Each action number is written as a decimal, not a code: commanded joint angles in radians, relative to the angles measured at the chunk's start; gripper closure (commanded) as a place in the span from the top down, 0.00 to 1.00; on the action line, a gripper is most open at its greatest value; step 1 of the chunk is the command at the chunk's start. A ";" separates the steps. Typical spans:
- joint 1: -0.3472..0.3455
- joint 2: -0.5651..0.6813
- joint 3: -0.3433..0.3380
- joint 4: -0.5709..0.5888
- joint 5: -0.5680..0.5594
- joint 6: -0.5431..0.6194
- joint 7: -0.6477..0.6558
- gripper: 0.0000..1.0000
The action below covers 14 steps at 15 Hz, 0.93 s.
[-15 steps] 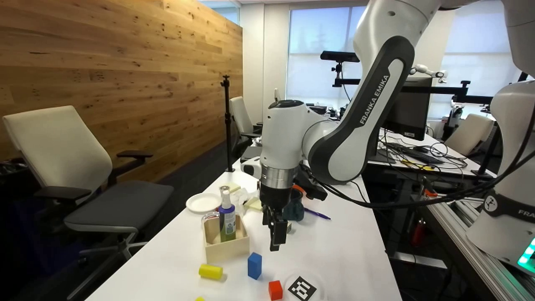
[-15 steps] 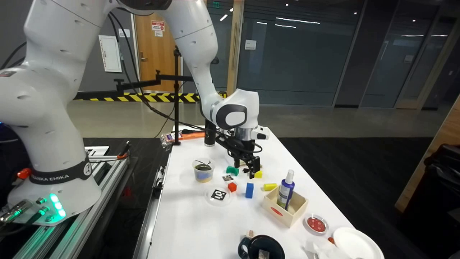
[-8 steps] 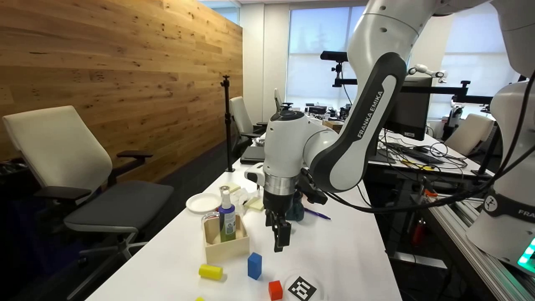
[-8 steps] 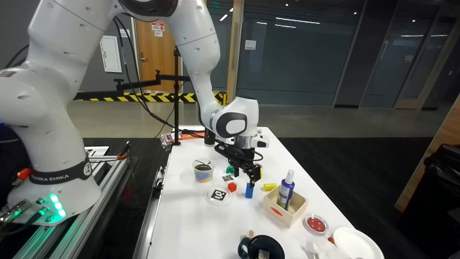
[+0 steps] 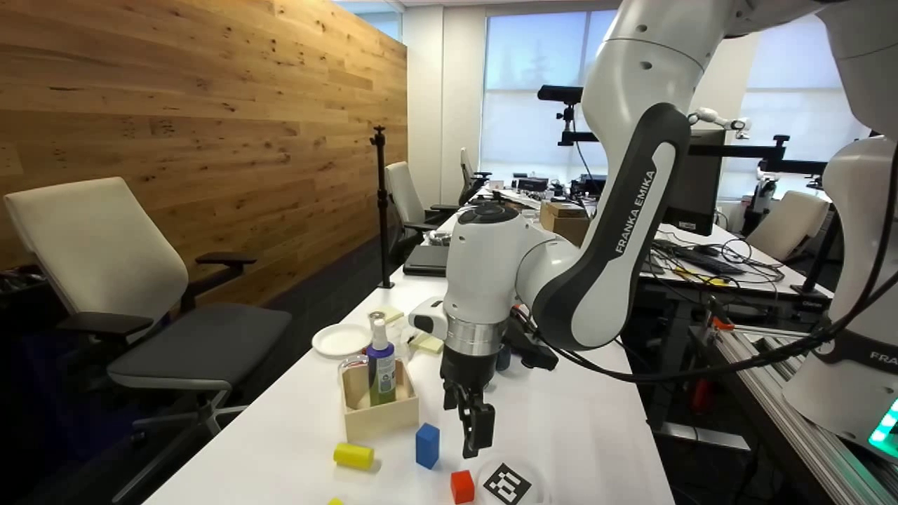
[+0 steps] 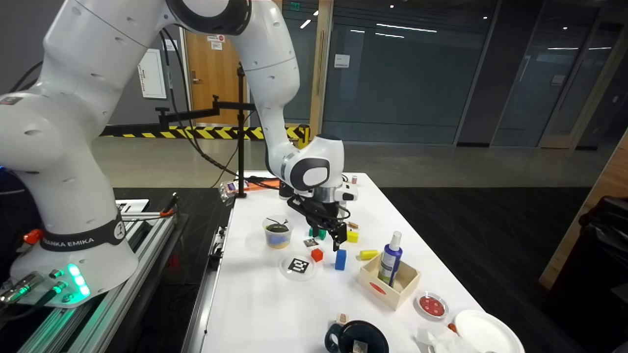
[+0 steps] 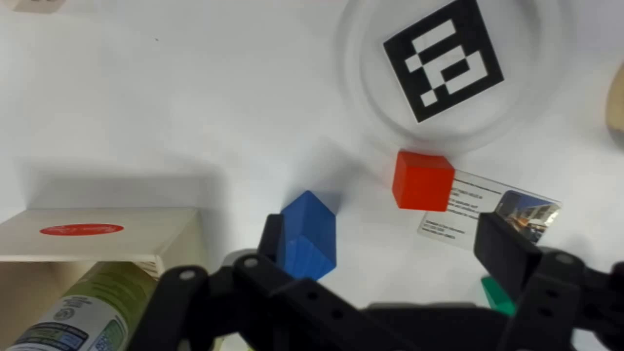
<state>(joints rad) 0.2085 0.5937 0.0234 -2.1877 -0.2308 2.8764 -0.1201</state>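
Observation:
My gripper (image 7: 382,239) hangs above the table, open, with nothing between its fingers. In the wrist view a blue block (image 7: 309,234) lies below, partly behind the left finger. A red cube (image 7: 423,183) sits ahead of the gap, on the edge of a printed card (image 7: 460,207). Part of a green block (image 7: 497,295) shows beside the right finger. Both exterior views show the gripper (image 5: 463,426) near the blue block (image 5: 427,446) and the red cube (image 5: 462,487), apparently apart from both. The green block (image 6: 322,235) is partly hidden behind the gripper (image 6: 327,241) there.
A wooden box (image 6: 378,289) holds a spray bottle (image 6: 390,260). Around it are a yellow cylinder (image 6: 369,255), a yellow cube (image 6: 352,237), a clear lid with a black-and-white marker (image 6: 298,265) and a plastic cup (image 6: 277,233). A dark mug (image 6: 363,336) and white plate (image 6: 488,333) stand farther off.
The arm has come down lower over the table, and the gripper has shifted toward the red cube's side. Its jaws have stayed open. The objects on the table have not moved.

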 commanded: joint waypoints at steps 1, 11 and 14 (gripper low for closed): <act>-0.013 0.009 0.034 0.021 0.011 0.013 0.001 1.00; 0.011 -0.013 -0.017 0.024 -0.026 -0.014 0.022 1.00; 0.005 -0.002 -0.022 0.036 -0.012 -0.006 0.030 1.00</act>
<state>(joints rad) 0.2030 0.5990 0.0225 -2.1463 -0.2323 2.8676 -0.1189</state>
